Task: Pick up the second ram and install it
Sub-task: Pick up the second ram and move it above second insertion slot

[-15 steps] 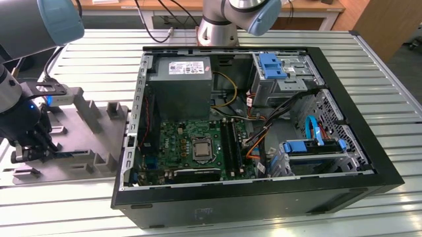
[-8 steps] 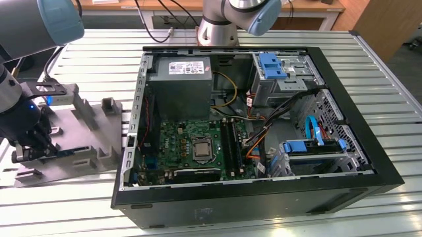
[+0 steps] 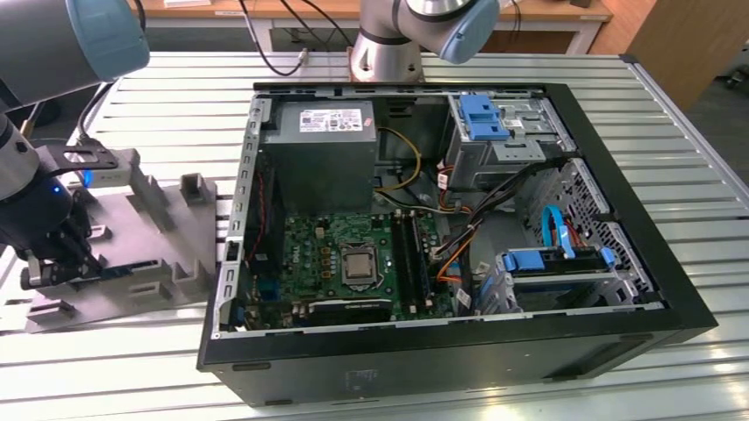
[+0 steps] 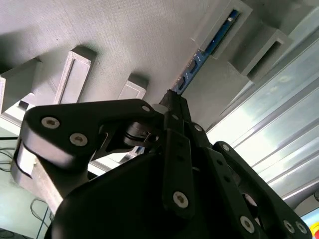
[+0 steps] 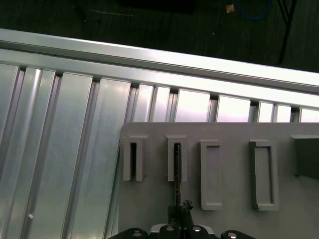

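Note:
The second ram [image 4: 207,47] is a thin blue-green stick standing on edge in a slot of the grey fixture block [image 4: 149,30]. In the first wrist view the second ram [image 5: 177,172] appears edge-on, running from a slotted post down to my gripper [image 5: 180,213]. In the second wrist view my gripper [image 4: 172,99] has its black fingers drawn together on the stick's near end. In the exterior view my gripper [image 3: 56,263] is low over the fixture block [image 3: 153,254], at the exterior view's left, outside the computer case.
The open computer case [image 3: 468,355] lies at the exterior view's right of the fixture, with the motherboard and its long black memory slots [image 3: 406,254] inside. Ribbed metal table slats [image 5: 75,149] surround the fixture. Upright grey posts [image 5: 212,174] stand beside the held stick.

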You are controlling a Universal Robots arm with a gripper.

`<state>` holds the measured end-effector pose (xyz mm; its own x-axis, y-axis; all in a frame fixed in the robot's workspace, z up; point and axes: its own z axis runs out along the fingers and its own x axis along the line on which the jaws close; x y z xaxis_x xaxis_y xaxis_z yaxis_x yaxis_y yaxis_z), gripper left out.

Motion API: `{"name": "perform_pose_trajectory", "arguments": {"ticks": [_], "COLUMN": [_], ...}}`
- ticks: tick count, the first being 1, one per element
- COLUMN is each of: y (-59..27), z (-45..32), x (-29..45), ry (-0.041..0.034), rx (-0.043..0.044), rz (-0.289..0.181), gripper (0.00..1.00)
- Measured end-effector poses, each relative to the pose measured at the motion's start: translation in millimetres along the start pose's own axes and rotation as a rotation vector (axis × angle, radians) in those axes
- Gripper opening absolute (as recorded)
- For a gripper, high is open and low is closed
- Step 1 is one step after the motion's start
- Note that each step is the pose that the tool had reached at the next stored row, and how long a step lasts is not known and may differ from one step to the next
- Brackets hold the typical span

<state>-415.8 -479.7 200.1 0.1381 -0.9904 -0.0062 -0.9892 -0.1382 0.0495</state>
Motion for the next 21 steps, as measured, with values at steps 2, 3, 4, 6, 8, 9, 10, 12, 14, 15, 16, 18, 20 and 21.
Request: {"name": "perform_pose_trajectory", "arguments": {"ticks": [2, 3, 4, 6, 8, 9, 10, 12, 14, 15, 16, 18, 20, 21], "y": [0.0, 0.0, 0.0, 0.0, 0.0, -0.1, -0.1, -0.1, -0.1, -0.1, -0.1, -0.1, -0.1, -0.1], "z": [0.2, 0.4, 0.6, 1.1, 1.5, 1.7, 1.8, 2.0, 2.1, 2.1, 2.2, 2.2, 2.2, 2.3], "x": [0.0, 0.0, 0.0, 0.0, 0.0, 0.0, 0.0, 0.1, 0.0, 0.0, 0.0, 0.0, 0.0, 0.0], "ry": [-0.0009, -0.0018, -0.0027, -0.0045, -0.0063, -0.0071, -0.0081, -0.0099, -0.0116, -0.0120, -0.0121, -0.0122, -0.0122, -0.0122], "rx": [-0.0001, 0.0000, 0.0001, 0.0003, 0.0005, 0.0006, 0.0008, 0.0010, 0.0012, 0.0013, 0.0014, 0.0015, 0.0015, 0.0015], "rz": [0.022, 0.040, 0.058, 0.094, 0.131, 0.148, 0.168, 0.203, 0.239, 0.247, 0.247, 0.248, 0.248, 0.247], "gripper": [0.12, 0.12, 0.12, 0.12, 0.12, 0.12, 0.12, 0.12, 0.12, 0.12, 0.12, 0.12, 0.12, 0.12]}}
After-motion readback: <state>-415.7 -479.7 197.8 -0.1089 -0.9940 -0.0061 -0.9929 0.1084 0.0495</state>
